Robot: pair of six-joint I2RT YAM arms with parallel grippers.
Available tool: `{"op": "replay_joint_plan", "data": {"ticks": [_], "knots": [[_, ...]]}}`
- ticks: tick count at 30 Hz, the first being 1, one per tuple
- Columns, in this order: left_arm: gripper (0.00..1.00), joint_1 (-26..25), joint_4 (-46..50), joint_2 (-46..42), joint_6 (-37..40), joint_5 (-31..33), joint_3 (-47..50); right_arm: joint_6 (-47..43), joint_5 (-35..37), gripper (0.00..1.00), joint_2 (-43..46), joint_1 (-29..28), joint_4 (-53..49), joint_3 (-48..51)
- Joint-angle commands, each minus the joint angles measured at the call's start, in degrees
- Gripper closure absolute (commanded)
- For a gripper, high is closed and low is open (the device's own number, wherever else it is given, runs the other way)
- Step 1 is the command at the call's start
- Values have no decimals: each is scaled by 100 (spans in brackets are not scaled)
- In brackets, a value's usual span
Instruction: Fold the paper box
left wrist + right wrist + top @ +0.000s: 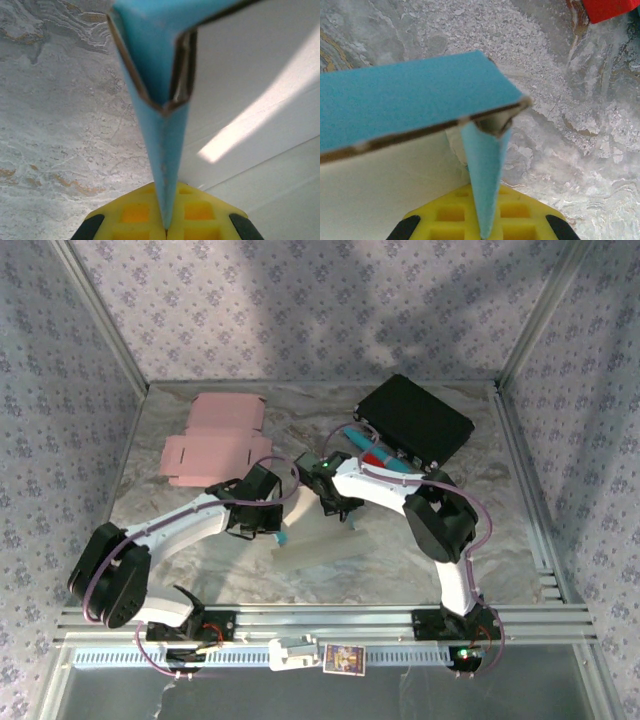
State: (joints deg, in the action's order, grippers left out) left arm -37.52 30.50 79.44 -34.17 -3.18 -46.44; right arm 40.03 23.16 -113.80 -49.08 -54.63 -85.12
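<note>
Mid-fold, walls going up. Left tool (pixel 166 227) and right tool (pixel 482 229) each pinch a blue flap of the paper box (pixel 322 543), centre of the worktop (pixel 390 565). Next, probably: turn flaps along creases, gently, in step.

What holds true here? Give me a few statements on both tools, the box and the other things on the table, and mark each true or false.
1. The left tool is shut on a blue flap of the paper box. True.
2. The right tool is open and holds nothing. False: it is shut on a blue flap of the same box.
3. A flat pink box blank lies at the far left of the table. True.
4. The black case sits at the near left. False: it is at the far right.
</note>
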Motion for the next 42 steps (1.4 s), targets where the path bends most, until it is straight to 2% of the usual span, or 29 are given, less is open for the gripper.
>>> {"op": "replay_joint_plan", "data": {"ticks": [1, 6, 7, 9, 16, 20, 26, 35, 42], "knots": [[100, 30, 239, 89, -106, 201, -140, -207, 151, 100, -123, 100, -507, -52], [97, 80, 255, 201, -179, 225, -145, -356, -92, 100, 70, 142, -184, 251], [95, 86, 235, 218, -197, 223, -140, -356, -104, 100, 100, 147, -143, 302], [84, 111, 179, 280, -224, 227, -125, -356, -152, 100, 242, 142, 38, 474], [72, 198, -207, 250, -355, 217, 47, -505, -110, 100, 510, 78, 258, 748], [72, 184, -323, 234, -384, 164, 42, -492, -92, 100, 569, 64, 328, 809], [66, 242, -629, 38, -386, 185, 212, -534, -169, 100, 603, 40, 435, 855], [68, 767, -1275, 20, -73, -818, 329, -623, -324, 100, 618, 89, 617, 989], [68, 784, -1309, 138, -77, -948, 399, -629, -382, 100, 640, 138, 671, 993]]}}
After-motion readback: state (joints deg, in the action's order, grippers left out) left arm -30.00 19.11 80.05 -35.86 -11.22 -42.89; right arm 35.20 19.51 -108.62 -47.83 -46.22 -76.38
